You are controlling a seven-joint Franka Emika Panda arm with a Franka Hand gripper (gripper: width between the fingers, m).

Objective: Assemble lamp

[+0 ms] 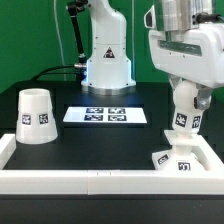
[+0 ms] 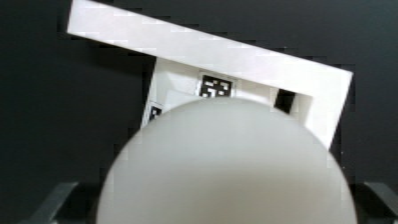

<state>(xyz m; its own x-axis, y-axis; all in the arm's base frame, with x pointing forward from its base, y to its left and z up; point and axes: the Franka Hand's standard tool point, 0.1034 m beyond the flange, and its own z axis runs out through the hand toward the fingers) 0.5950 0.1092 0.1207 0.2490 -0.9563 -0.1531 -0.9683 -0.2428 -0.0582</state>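
Observation:
My gripper (image 1: 182, 118) stands at the exterior view's right, shut on the white ball-shaped bulb (image 1: 179, 136), which it holds upright just above the small square base (image 1: 174, 160). I cannot tell whether bulb and base touch. In the wrist view the bulb (image 2: 222, 160) fills most of the picture between the dark fingers (image 2: 64, 203), and the tagged base (image 2: 217, 87) shows beyond it. The cup-like tapered shade (image 1: 36, 115) stands alone, wide end down, at the exterior view's left.
The marker board (image 1: 106, 116) lies flat in the middle of the black table. A low white rail (image 1: 95, 181) runs along the front and turns up both sides; the base sits in its right corner. The arm's pedestal (image 1: 106, 62) stands behind.

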